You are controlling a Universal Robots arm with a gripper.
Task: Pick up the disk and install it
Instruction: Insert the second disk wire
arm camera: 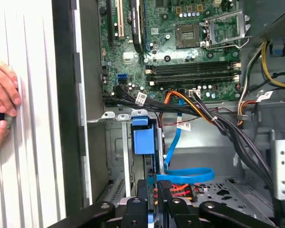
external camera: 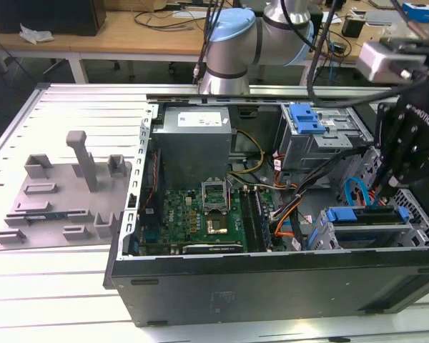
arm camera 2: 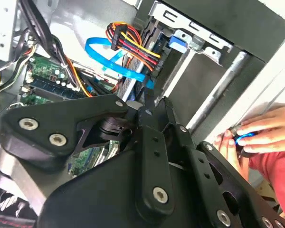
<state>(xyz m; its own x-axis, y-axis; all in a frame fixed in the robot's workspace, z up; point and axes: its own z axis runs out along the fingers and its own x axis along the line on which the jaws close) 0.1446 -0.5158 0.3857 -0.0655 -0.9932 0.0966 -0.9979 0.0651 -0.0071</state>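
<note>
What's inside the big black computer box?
Inside the computer case: a green motherboard, a grey power supply, coloured cables and blue-tabbed drive bays. The gripper is at the disk there.

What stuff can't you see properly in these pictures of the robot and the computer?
- Gripper: in both wrist views its own black linkage covers the fingertips, so open or shut is unclear.
- Disk: in the exterior view, only its blue frame ends and dark top edge show in the drive cage; the cage covers the rest.
- Person's hand: cut off by the first wrist view's edge.
</note>
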